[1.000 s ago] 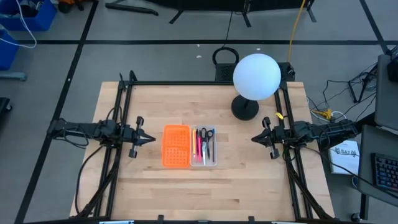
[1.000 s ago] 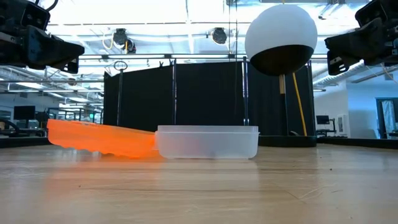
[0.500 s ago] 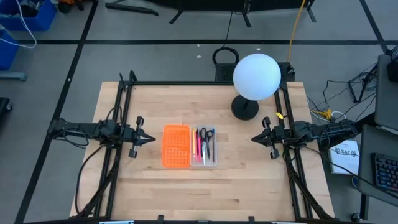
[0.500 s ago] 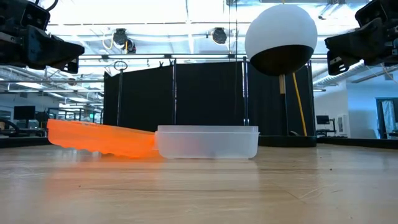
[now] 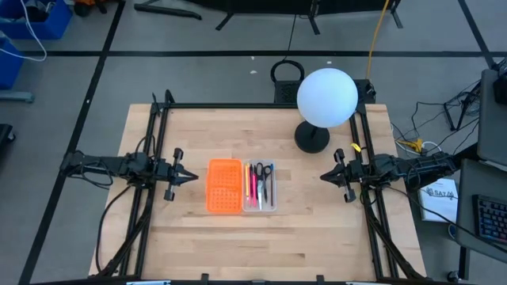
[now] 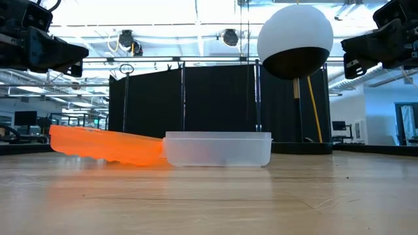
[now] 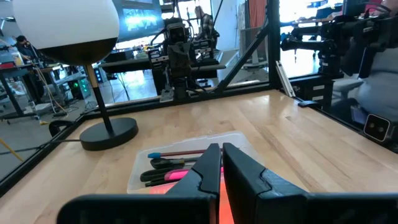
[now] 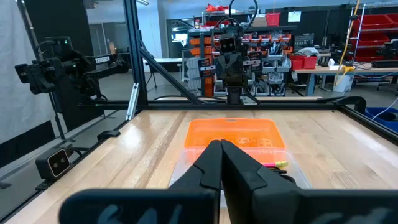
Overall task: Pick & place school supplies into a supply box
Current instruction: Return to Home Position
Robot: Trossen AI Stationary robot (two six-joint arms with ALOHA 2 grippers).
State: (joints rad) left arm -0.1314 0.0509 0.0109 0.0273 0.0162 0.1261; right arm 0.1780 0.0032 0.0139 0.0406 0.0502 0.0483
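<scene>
The supply box lies open at the table's middle: its orange gridded half (image 5: 224,187) toward the left, its clear tray (image 5: 260,187) toward the right. The scissors (image 5: 268,176) and several pens and pencils (image 5: 253,186) lie inside the clear tray. In the low view the orange half (image 6: 104,145) slopes down toward the tray (image 6: 217,149). My left gripper (image 5: 195,176) hovers shut left of the box. My right gripper (image 5: 322,176) hovers shut to the box's right. Both stay above the table, touching nothing.
A white globe lamp (image 5: 326,97) stands on its dark round base (image 5: 312,139) at the table's far right part. Black frame rails (image 5: 158,134) run along the left and right table edges. Bare wood lies near and far of the box.
</scene>
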